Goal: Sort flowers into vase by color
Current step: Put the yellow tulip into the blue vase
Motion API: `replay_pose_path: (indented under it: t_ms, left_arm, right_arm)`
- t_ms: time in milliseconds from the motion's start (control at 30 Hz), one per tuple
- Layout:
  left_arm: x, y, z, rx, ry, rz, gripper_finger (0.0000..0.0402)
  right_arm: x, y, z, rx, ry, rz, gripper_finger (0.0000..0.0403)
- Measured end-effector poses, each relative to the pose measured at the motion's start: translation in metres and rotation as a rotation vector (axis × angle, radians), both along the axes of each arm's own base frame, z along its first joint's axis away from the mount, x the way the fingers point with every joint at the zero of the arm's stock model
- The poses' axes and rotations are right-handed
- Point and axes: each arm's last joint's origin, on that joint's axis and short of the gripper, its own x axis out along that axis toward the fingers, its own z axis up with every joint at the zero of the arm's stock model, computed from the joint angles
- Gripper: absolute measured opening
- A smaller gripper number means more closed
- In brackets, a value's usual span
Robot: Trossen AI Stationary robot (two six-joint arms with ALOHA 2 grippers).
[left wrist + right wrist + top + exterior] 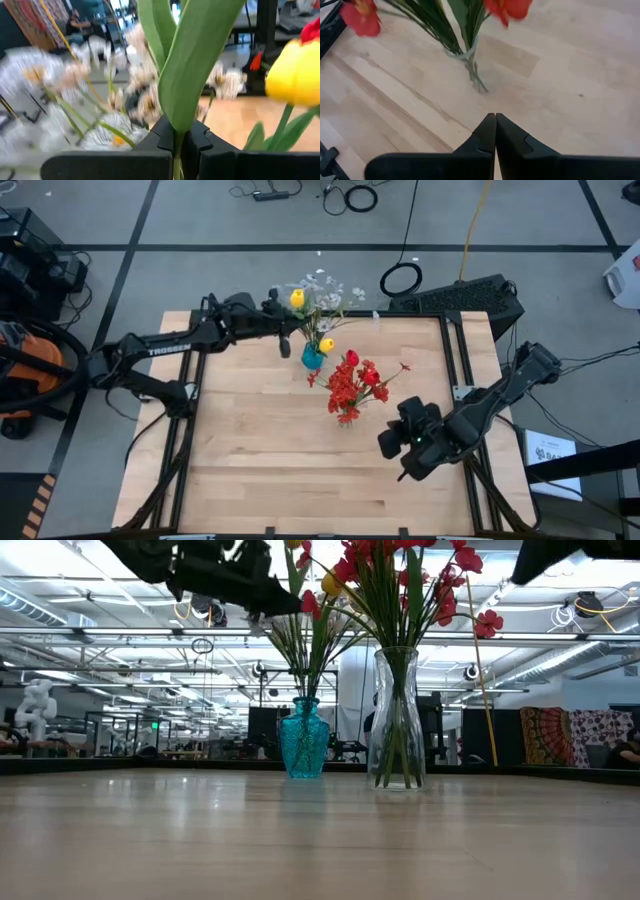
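The left gripper [283,340] is pinched on a green flower stem [176,150], its two fingers pressed against the stem where it passes between them in the left wrist view. In the high view this gripper sits in the upper centre of the frame, just left of the teal vase [312,357]. A broad green leaf [197,60] rises from the grip, with a yellow tulip [295,75] at the right edge of that view and pale white blossoms [100,85] (blurred) to the left.

The right gripper [495,131] is pressed together with nothing between its fingers. In the high view it sits at lower right of centre [392,442], apart from the clear glass vase [397,720].

In the low view the teal vase stands at centre frame on the wooden table [260,470], with the clear vase just to its right. The clear vase holds the red flowers [352,388]. A second yellow tulip [297,299] shows above the teal vase in the high view.
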Motion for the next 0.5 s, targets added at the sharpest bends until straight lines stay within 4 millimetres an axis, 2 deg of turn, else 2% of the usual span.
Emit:
replay_pose_path:
  t_ms: [200, 500]
  left_arm:
    - [0.008, 0.005, -0.015, -0.045, 0.051, 0.007, 0.0013]
    - [0.015, 0.009, -0.032, -0.235, 0.074, 0.039, 0.0036]
  right_arm:
    - [0.003, 0.002, -0.016, 0.032, -0.035, -0.027, 0.0001]
    - [0.005, 0.003, -0.018, 0.044, -0.063, -0.024, 0.0001]
